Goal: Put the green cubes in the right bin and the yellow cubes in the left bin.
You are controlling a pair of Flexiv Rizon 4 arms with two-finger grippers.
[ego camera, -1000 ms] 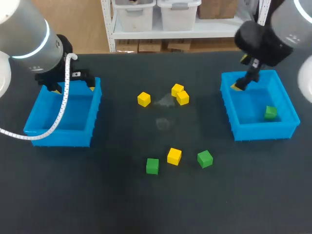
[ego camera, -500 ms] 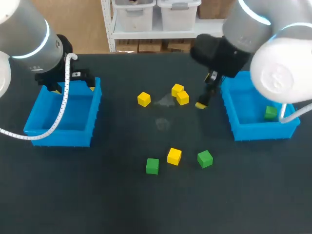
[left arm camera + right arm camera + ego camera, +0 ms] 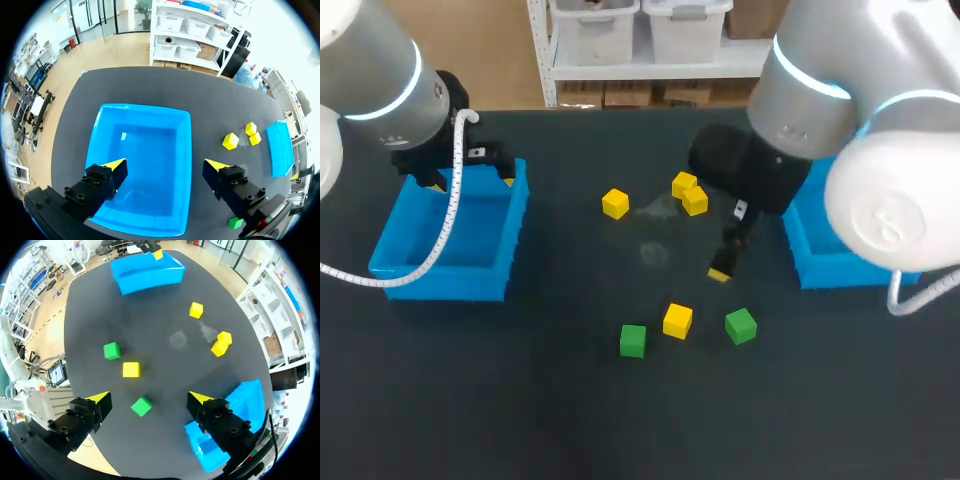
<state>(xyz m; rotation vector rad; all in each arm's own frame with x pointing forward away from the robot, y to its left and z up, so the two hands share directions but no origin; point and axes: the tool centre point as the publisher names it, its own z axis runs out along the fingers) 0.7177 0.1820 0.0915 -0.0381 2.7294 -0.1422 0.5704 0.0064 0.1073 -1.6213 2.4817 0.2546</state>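
Green cube (image 3: 740, 326) sits on table near yellow cube (image 3: 677, 320), ahead of right gripper (image 3: 149, 399), fingers wide, empty. Left gripper (image 3: 165, 167) also wide, over left bin (image 3: 182, 150). Risk: off-centre descent knocks green cube away or catches yellow.

Our right gripper (image 3: 720, 272) hangs over the table. A green cube (image 3: 741, 326) and a yellow cube (image 3: 677, 320) lie near its tip. The right bin (image 3: 815, 268) is beside it. Our left gripper (image 3: 473, 184) is over the left bin (image 3: 440, 282).
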